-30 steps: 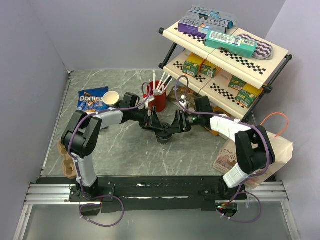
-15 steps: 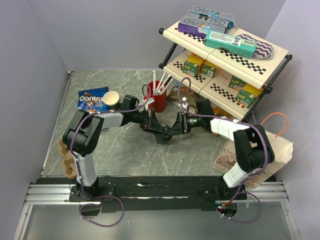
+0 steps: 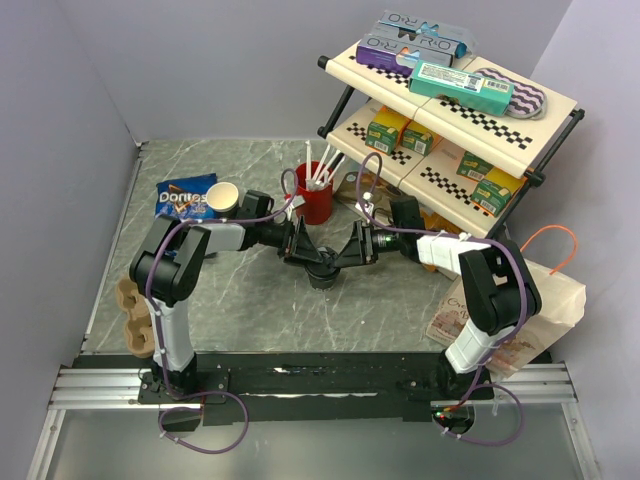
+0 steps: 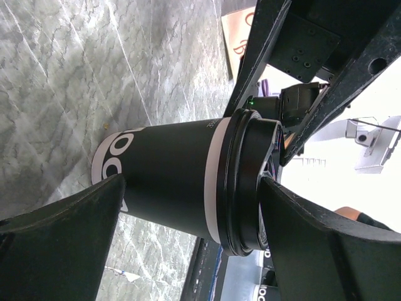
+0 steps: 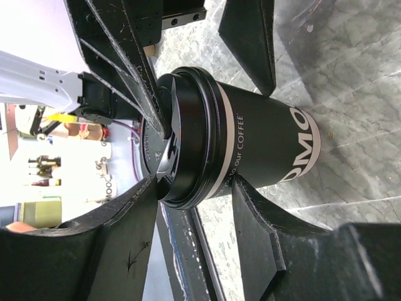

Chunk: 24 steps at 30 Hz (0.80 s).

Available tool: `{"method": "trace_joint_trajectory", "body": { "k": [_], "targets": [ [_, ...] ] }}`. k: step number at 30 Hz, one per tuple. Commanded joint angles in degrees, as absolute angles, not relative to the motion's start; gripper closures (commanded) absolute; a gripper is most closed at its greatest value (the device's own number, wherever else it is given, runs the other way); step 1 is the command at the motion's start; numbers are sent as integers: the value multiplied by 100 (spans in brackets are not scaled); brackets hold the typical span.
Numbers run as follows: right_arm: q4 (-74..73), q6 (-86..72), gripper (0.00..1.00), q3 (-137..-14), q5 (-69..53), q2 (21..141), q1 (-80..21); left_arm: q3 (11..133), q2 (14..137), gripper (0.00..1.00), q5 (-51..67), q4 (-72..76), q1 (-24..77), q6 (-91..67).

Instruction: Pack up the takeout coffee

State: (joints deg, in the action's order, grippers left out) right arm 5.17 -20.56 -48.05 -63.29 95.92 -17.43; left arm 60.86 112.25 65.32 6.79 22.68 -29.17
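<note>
DESK: What are you looking at, mid-counter?

FLOOR: Your two arms meet at the takeout coffee [image 3: 321, 272]. It stands upright on the marble counter [image 3: 250, 315], black lid [image 5: 188, 138] seated, on the near side of the red cup [image 3: 322, 203] of straws.

DESK: What has shifted in the last second?

FLOOR: Little, but it counts. Both wrists have edged leftward, and the coffee sits a shade further left than it did. Your left fingers [image 4: 62, 238] stay spread wide, sleeve and lid showing between them, gripping nothing. Your right fingers [image 5: 94, 251] are apart but look to have stopped at the lid end. That wrist view shows the lid end between them but is too crowded to show contact, so I cannot tell you whether the cup is clamped.

DESK: And for the job?

FLOOR: Judged from this, you are mid-grasp, not mid-pack. The coffee is on the counter, well apart from the paper bag [image 3: 565, 300] at your right and the cardboard carrier [image 3: 135, 315] at your left. Be sure of the right grip before anything lifts.
</note>
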Motion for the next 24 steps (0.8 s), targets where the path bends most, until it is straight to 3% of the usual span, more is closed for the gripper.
{"method": "trace_joint_trajectory", "body": {
  "k": [1,24],
  "targets": [
    [475,-1635,47,-4456,-5643,9993,-1819,5959,11496,8,6038,870,2232,-2575],
    [694,-589,50,-4184,-4351,9852,-2276,6020,11953,11,5616,1204,2232,-2039]
  ]
}}
